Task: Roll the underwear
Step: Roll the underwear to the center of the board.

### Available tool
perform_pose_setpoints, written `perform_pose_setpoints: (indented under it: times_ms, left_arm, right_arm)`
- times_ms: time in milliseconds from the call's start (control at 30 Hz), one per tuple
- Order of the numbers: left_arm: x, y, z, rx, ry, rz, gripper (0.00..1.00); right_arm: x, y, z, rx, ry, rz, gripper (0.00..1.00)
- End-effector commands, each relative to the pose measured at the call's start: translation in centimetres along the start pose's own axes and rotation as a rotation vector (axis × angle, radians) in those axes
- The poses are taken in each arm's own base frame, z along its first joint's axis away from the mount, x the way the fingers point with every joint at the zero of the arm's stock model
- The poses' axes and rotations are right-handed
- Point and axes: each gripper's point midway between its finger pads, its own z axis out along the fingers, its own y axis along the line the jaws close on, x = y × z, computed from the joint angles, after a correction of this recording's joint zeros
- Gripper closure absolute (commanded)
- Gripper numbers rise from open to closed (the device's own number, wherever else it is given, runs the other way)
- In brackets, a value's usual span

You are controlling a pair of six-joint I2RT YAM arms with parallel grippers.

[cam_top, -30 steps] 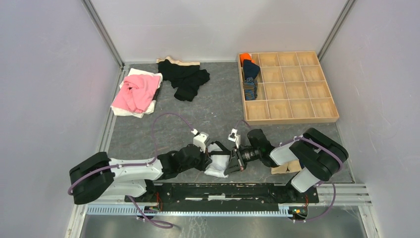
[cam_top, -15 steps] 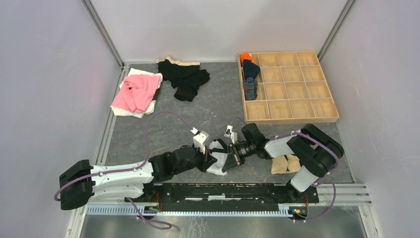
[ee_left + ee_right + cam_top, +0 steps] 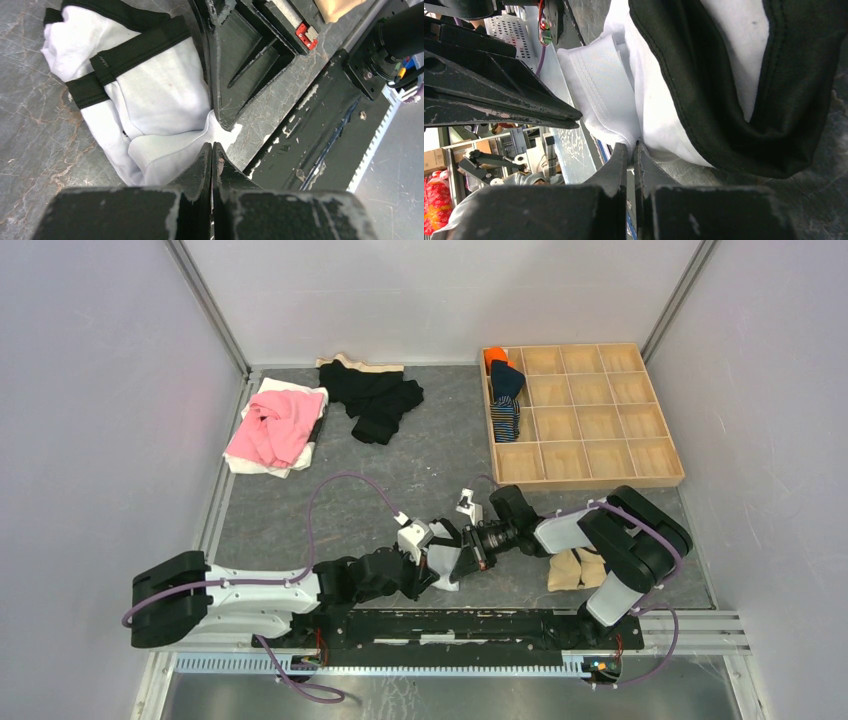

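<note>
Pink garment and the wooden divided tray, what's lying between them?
A heap of black garments, right beside the pink garment; the rest to the wooden tray is bare table. The top view shows it.

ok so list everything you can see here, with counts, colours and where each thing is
white underwear: 1, white with black trim, near edge of the table, between the two pincers
pink garment: 1, pink, far left, on a white cloth
white cloth: 1, white, under the pink garment
black garments: heap, count unclear, black with a tan edge, far middle
wooden tray: 1, light wood, many compartments, far right
rolled pieces: 3, orange, navy, navy striped, tray's left column
beige cloth: 1, beige, by the right arm's base
table: 1, grey
left pincer: 1, black, shut and empty, just above the white underwear
right pincer: 1, black, shut on the white underwear
</note>
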Motion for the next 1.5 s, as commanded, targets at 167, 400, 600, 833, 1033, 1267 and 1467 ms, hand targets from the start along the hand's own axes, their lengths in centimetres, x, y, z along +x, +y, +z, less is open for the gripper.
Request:
perform_pose_setpoints:
  times_ms: [167,400,600,833,1033,1267,1467]
  left_arm:
    - [-1.3,1.3,0.7,-0.072,-0.104,-0.025,0.98]
    - [-0.2,2.6,1.1,-0.125,-0.087,-0.019,0.98]
    - [1.0,4.1,1.2,-0.186,-0.067,-0.014,0.98]
    - [1.9,6.0,1.1,-0.277,-0.054,-0.021,0.98]
    - [2.9,7.2,1.2,-0.346,-0.027,-0.04,0.98]
    - [4.3,8.0,1.4,-0.382,0.007,-0.057,0.98]
    - [5.1,8.7,1.4,-0.41,0.018,-0.068,0.98]
  right_arm:
    - [1.2,-5.1,-0.3,0.207,-0.012,0.072,0.95]
    - [0.9,-5.3,-0.4,0.209,-0.015,0.074,0.91]
    - [0.4,-5.0,-0.6,0.209,-0.023,0.065,0.88]
    - [-0.5,-4.3,-0.9,0.212,-0.033,0.04,0.83]
    - [-1.5,-3.7,-1.2,0.222,-0.053,0.013,0.77]
    - [-2.5,-3.3,-1.6,0.235,-0.072,-0.013,0.72]
    - [-3.6,-3.0,-2.5,0.285,-0.112,-0.084,0.6]
